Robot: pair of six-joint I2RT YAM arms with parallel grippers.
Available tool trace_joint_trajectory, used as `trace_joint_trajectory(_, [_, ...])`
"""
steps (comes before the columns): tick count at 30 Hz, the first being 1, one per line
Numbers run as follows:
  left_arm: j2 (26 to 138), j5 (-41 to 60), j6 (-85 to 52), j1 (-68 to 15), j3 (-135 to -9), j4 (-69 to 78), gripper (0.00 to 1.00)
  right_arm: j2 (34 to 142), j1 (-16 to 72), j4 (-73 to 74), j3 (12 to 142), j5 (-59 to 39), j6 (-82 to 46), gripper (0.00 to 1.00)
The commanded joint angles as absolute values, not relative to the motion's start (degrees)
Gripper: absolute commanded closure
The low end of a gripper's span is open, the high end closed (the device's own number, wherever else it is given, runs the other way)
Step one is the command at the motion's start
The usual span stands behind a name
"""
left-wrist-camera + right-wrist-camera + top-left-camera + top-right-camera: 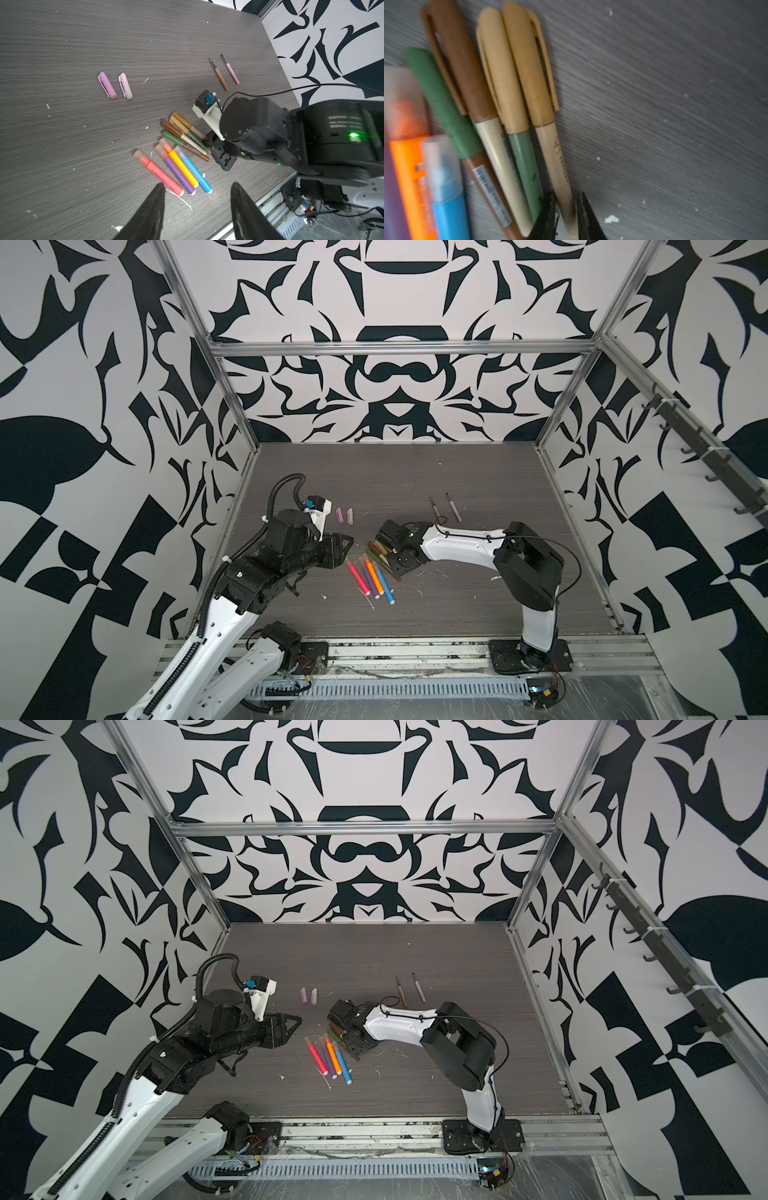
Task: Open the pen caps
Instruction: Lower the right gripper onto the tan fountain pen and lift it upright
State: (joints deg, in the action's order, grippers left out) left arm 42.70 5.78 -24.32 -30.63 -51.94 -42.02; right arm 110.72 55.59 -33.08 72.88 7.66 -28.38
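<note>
Four thin muted pens (376, 551) lie capped in a bundle beside four thick bright pens (374, 580) with translucent pen caps (141, 157). My right gripper (566, 197) is part open around the barrel of the outermost tan pen (558, 166), whose tan cap (529, 68) is still on. My left gripper (197, 185) hovers open and empty above the table. In both top views it (347, 551) (296, 1028) is left of the pile. A purple cap (107, 84) and a pale pink cap (125, 85) lie loose on the table.
Two uncapped thin pens, brown (436, 510) and pink (454, 508), lie behind the right arm (457, 543). White scraps (180, 197) dot the grey table (415, 472). Patterned walls and a metal frame (232, 406) enclose it, with a rail (395, 651) along the front edge.
</note>
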Motion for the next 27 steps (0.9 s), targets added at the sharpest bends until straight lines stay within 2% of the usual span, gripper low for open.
trace_joint_trajectory(1, [42.4,6.1,-24.9,-30.4,-51.2,-42.0,0.46,111.0,55.5,-34.8,73.2,7.3,-28.7,0.75])
trace_joint_trajectory(6, [42.5,6.2,-25.0,-30.4,-51.3,-42.0,0.46,110.7,55.5,-34.6,72.8,6.6,-28.5,0.69])
trace_joint_trajectory(12, [42.3,6.3,-25.0,-30.4,-51.2,-42.1,0.45,110.0,55.5,-34.5,72.2,6.5,-28.5,0.66])
trace_joint_trajectory(18, [42.0,6.3,-25.1,-30.4,-51.2,-42.0,0.42,109.2,55.9,-33.2,70.7,5.3,-28.8,0.55])
trace_joint_trajectory(21, [42.0,6.3,-25.2,-30.4,-51.1,-41.9,0.42,109.0,55.9,-33.3,70.3,5.4,-28.7,0.54])
trace_joint_trajectory(23, [42.1,6.5,-25.2,-30.4,-51.1,-41.9,0.42,109.0,55.9,-33.7,70.3,6.1,-29.0,0.59])
trace_joint_trajectory(25, [42.0,6.4,-25.2,-30.4,-51.1,-41.9,0.41,109.0,55.9,-34.1,70.1,6.9,-29.7,0.76])
trace_joint_trajectory(27, [42.0,6.4,-25.3,-30.4,-51.1,-41.9,0.41,108.8,55.9,-33.6,69.7,7.0,-30.4,0.84])
